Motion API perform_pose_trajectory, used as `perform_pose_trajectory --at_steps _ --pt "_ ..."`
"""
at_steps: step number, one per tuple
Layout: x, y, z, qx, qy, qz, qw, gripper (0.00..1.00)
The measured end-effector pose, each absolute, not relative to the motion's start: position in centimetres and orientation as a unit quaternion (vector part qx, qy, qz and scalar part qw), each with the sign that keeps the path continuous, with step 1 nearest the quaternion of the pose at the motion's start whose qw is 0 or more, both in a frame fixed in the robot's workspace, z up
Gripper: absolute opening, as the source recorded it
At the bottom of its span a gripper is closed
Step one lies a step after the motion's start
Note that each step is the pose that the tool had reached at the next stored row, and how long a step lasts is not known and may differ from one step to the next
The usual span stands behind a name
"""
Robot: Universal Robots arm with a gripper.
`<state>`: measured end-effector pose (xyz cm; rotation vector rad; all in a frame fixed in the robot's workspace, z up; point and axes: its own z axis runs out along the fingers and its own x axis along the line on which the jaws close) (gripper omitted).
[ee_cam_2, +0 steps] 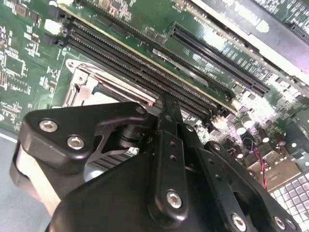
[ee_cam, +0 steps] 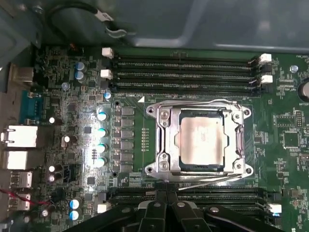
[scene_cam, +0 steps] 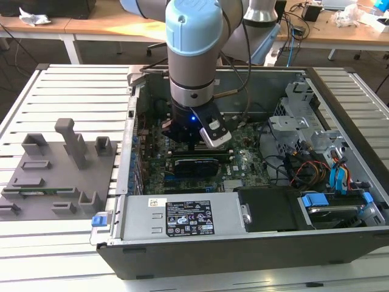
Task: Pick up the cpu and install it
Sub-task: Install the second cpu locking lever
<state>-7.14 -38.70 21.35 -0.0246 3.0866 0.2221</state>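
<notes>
step: seat check | cpu looks seated in socket frame | pincer fingers together, empty | we'd verify corner alignment.

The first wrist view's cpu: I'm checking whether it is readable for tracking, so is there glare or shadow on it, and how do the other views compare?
In the first wrist view the cpu is evenly lit with a soft sheen and no blown-out glare; brighter reflections sit on the capacitors. In the second wrist view the claw looms dark in front, with glare on the motherboard. In the exterior view the arm shadows the case interior.
</notes>
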Motion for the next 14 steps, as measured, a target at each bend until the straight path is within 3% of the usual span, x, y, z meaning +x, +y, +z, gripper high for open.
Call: perform_pose_trajectory --at_steps 7,14 --pt "-7.7 -39.7 21.0 -0.007 0.994 0.109 0.024 0.11" --pt "-7.8 -39.7 20.1 -0.007 0.992 0.127 0.024 0.11"
